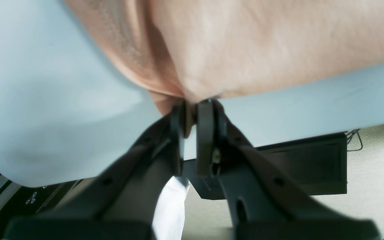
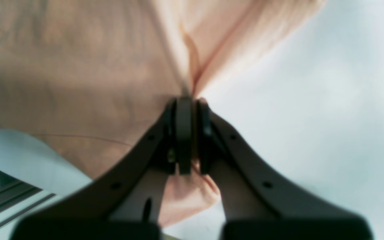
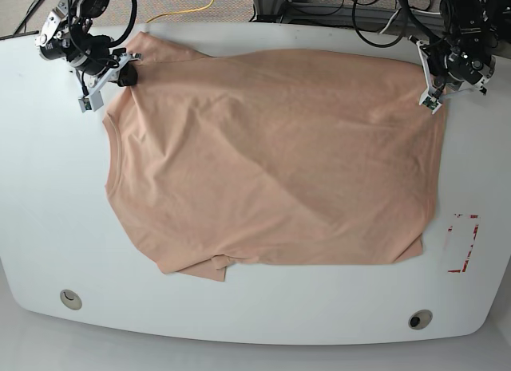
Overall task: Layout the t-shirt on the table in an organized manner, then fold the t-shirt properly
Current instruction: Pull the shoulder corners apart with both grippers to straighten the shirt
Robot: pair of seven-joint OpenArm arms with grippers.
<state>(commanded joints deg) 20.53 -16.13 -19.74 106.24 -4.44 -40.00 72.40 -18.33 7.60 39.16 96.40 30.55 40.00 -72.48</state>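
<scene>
The peach t-shirt lies spread over the white table, collar toward the left and hem toward the right of the base view. Its lower sleeve is tucked in a crease. My right gripper at the top left is shut on a pinch of cloth by the upper sleeve; the right wrist view shows the gripper with fabric bunched through it. At the shirt's top right corner, near the table's far edge, my left gripper is shut on the cloth. The left wrist view shows this gripper holding a fold.
A red-tape rectangle marks the table at the right. Two grommet holes sit near the front edge. Cables trail behind the table. A dark frame shows beyond the table's edge in the left wrist view.
</scene>
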